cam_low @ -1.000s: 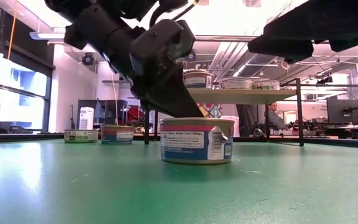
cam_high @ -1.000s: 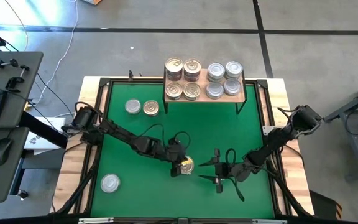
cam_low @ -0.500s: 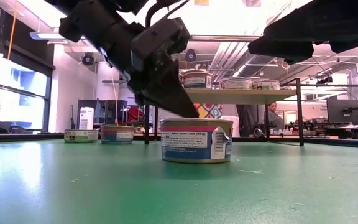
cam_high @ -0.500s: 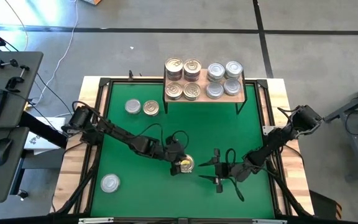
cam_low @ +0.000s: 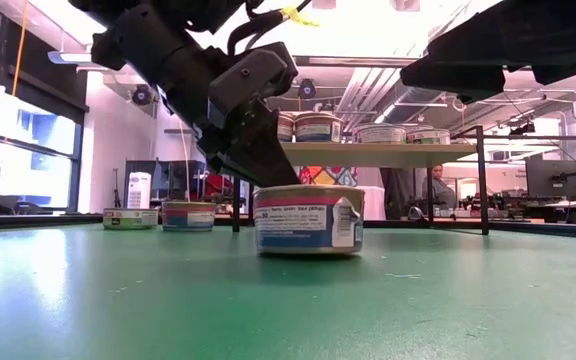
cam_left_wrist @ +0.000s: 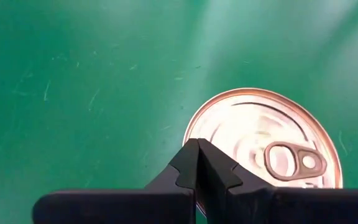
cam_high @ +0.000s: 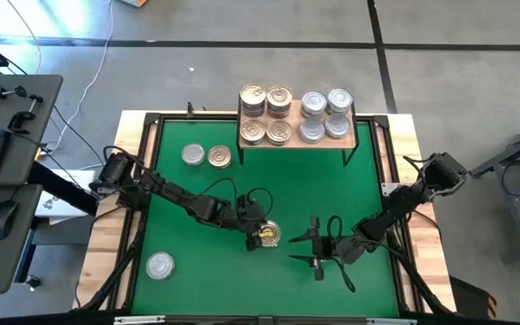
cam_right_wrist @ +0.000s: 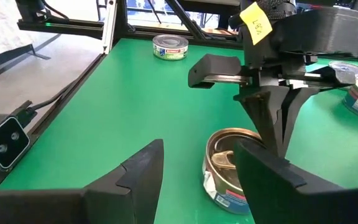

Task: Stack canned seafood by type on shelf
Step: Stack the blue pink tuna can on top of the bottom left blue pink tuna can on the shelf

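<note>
Left of the gold-lidded tin point(cam_high: 268, 236) lie a lone silver tin point(cam_high: 160, 265) and, nearer the shelf point(cam_high: 296, 133), two more tins point(cam_high: 206, 156). The left pincer point(cam_high: 256, 236) grips the gold-lidded tin's rim with fingers point(cam_left_wrist: 199, 171) pressed together. Just right of that tin, the right pincer point(cam_high: 311, 245) hovers with its fingers spread apart. The shelf carries sorted gold and silver stacks.

In the left wrist view we are seeing the gold-lidded tin point(cam_left_wrist: 263, 155) cut off at the picture's bottom edge, the left gripper point(cam_left_wrist: 199, 163) covering part of its rim. In the low view the right arm point(cam_low: 508, 45) is running out of the top edge. On the shelf point(cam_high: 298, 137) we are failing to count the stacked tins' layers.
</note>
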